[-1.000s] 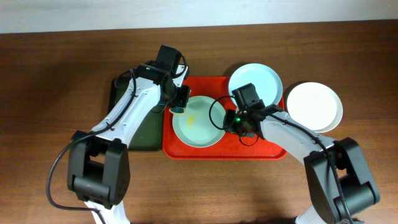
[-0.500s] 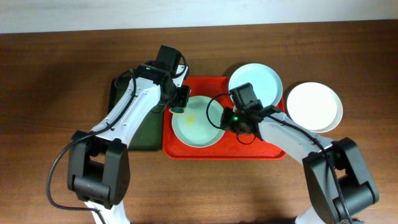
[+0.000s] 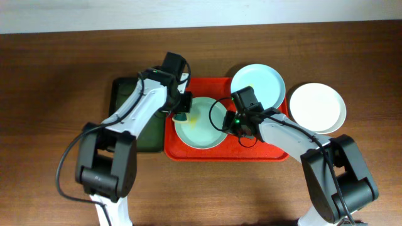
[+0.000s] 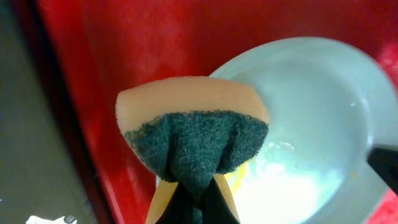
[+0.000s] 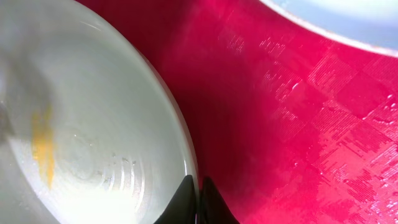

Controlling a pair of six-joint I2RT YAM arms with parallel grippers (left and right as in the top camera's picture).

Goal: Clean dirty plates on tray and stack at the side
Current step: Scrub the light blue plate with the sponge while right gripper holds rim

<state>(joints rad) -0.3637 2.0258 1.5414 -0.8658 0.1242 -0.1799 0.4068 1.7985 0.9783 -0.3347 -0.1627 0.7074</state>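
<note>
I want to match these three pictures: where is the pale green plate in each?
Overhead: the green plate sits in the left half of the red tray.
Left wrist: the plate fills the right side, behind the sponge; tray above and left.
Right wrist: the plate fills the left side; tray on the right.
Shared landmark: the red tray under the plate.

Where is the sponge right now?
In the overhead view, the sponge is pinched in the left pincer, at the upper-left rim of the mint green plate on the red tray's left part, near the dark green tray.
</note>
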